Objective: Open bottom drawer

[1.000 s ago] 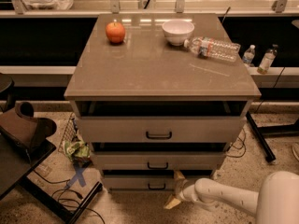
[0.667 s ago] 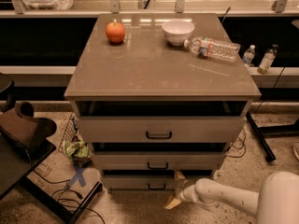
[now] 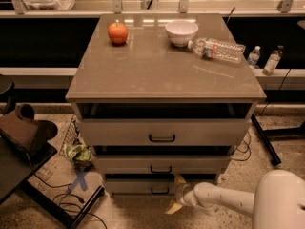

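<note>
**Tool beside the handle, not on it**

Just left of the tool (image 3: 175, 193), the bottom drawer (image 3: 133, 187) shows its black handle (image 3: 159, 191) ungripped. The tool seems spread apart, holding nothing. Closing here could miss the handle and scrape the front.

You only see the front of the bottom drawer (image 3: 138, 187); the gap above it is black, so its inside is hidden. The gripper (image 3: 175, 193) sits low by the drawer's right end, perhaps touching the front, but contact is unclear. Its arm (image 3: 224, 200) runs out of view at the lower right edge. The labels on the two small bottles (image 3: 254, 56) are too small to read.
</note>
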Motion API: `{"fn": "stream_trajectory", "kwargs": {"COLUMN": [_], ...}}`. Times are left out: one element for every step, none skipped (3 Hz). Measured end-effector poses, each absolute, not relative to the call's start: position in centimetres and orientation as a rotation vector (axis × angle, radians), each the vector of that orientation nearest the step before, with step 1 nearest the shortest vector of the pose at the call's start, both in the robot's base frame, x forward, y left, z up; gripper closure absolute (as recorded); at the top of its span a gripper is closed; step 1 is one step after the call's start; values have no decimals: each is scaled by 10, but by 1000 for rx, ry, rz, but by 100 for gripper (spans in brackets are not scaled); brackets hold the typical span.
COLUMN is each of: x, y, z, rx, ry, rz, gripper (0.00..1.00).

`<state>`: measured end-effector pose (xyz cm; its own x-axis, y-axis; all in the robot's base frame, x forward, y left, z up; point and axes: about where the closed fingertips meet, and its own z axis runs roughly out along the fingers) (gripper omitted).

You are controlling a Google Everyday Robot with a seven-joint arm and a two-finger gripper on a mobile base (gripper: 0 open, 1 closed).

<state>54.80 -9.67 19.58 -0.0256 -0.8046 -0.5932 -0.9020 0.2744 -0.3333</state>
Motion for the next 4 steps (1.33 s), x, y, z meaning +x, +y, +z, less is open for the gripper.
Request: {"fn": "stream_trajectory", "kwargs": {"x": [550,551,551,551], "y": [-97,-96,-95,-94], "z": [192,189,188,187], "rx": [-1560,-1588,-1608,-1608], "ry": [1848,1848,1841,1840], "rz": [153,122,104,107], "gripper": [0,2,25,47]}}
